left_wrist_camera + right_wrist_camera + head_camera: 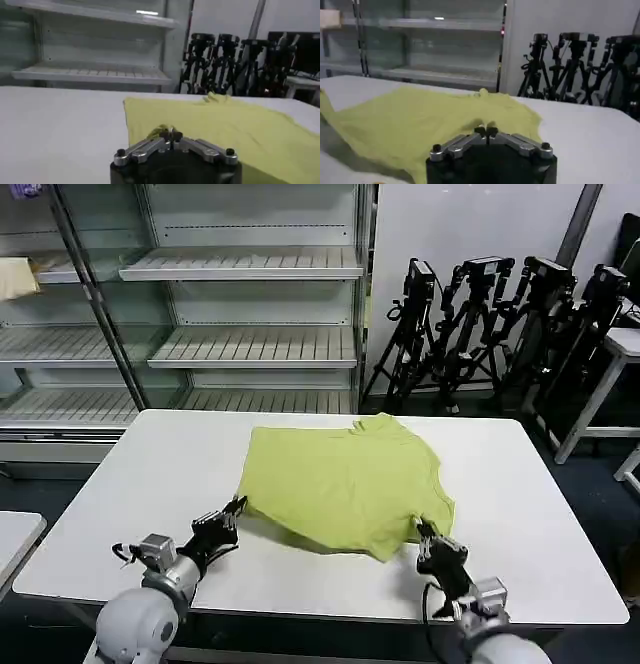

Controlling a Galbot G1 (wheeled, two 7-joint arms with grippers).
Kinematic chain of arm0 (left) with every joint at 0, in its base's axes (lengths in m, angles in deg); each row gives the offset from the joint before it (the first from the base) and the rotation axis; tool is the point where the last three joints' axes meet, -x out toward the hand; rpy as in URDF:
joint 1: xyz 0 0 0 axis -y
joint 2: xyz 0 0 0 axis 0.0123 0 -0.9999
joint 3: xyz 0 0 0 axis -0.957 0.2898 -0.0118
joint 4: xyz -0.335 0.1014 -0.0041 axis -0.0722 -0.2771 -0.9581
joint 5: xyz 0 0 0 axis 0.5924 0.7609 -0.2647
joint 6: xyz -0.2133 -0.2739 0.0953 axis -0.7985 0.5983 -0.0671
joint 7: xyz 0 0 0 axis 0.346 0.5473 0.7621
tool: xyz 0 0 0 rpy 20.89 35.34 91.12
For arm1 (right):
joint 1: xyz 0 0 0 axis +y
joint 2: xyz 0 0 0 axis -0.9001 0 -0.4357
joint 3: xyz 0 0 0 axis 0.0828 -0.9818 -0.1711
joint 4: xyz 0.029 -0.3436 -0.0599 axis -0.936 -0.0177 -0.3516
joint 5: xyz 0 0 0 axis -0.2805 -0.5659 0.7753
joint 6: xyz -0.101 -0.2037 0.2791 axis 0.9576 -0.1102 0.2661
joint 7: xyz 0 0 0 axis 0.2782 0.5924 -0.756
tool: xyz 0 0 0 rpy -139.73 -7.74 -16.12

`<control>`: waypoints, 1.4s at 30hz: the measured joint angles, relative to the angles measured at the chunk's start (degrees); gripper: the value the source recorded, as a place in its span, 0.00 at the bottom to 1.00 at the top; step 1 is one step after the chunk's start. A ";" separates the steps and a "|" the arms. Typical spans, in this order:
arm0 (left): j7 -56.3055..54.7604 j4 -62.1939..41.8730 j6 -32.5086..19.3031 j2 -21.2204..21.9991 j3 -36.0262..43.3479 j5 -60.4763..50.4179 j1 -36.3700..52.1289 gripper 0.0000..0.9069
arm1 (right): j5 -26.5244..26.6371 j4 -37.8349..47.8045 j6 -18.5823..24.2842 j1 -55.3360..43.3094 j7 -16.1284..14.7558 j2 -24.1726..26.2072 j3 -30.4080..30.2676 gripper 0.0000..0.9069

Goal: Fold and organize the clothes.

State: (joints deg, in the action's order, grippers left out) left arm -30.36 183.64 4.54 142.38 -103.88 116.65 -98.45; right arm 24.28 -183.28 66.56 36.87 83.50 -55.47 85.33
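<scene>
One lime T-shirt (345,489) lies on one white desk (150,484). Two grippers reach in at the desk's near edge: the left gripper (236,506) and the right gripper (422,529), each pinching a near corner of the shirt. Behind the desk stands one shelving unit (250,304) with at least three slatted shelves, and beside it a cluster of about four black tripods (490,324).

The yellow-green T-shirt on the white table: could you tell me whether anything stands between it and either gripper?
Nothing visible does. The left gripper is shut on the T-shirt at its near left edge, and the right gripper is shut on its near right corner. The table around the shirt carries nothing else.
</scene>
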 measured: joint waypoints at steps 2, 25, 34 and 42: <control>0.07 -1.41 -0.13 0.14 0.02 0.35 1.20 0.00 | -0.37 2.07 0.23 -2.29 -0.38 -0.29 -0.67 0.00; 0.66 -13.24 -0.54 0.35 2.44 0.87 10.28 0.01 | -1.62 16.51 2.29 -14.23 -3.17 -1.19 -2.84 0.00; 0.70 -15.27 -0.58 0.23 2.92 -0.01 11.32 1.00 | -1.72 17.78 2.49 -15.03 -3.56 -1.60 -3.40 1.00; 0.79 -14.49 -1.04 -0.93 2.16 -0.86 10.77 1.00 | -0.92 16.38 1.33 -13.93 -2.61 -0.57 -1.81 1.00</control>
State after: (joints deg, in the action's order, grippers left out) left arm -29.56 169.15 3.50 141.44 -101.72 115.80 -87.68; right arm 23.36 -166.91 67.89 22.94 80.89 -56.04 83.52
